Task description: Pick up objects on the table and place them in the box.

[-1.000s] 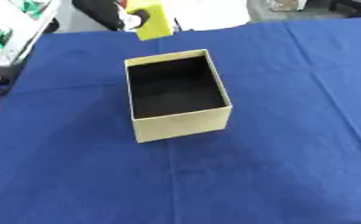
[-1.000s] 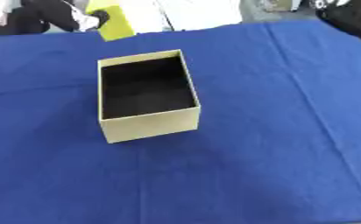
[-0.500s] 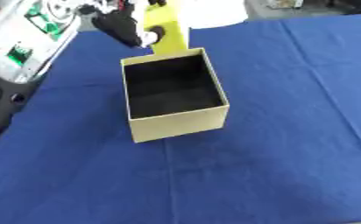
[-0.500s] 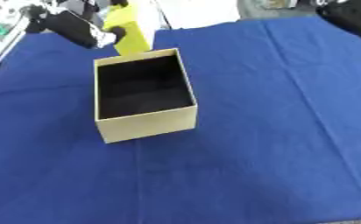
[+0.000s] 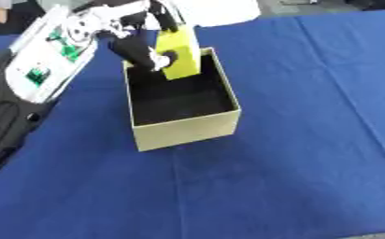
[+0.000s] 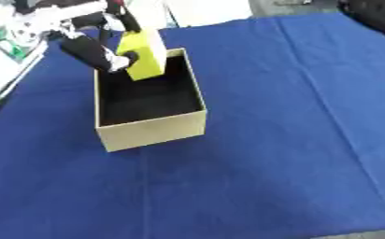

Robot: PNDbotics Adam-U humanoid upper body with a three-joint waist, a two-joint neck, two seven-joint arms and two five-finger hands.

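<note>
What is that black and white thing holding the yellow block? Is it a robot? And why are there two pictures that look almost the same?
Yes, it is a robot. The two pictures come from the two eyes of a camera in its head, looking down, so they look nearly alike. The black and white thing coming in from the left is the robot's left arm, and at its end is its left hand. The fingers are curled around a yellow block, which it holds over the far end of an open cardboard box. The box looks dark and empty inside. It sits on a table covered with a blue cloth. The robot's right hand shows only in part, at the top right edge of the right eye's picture.
</note>
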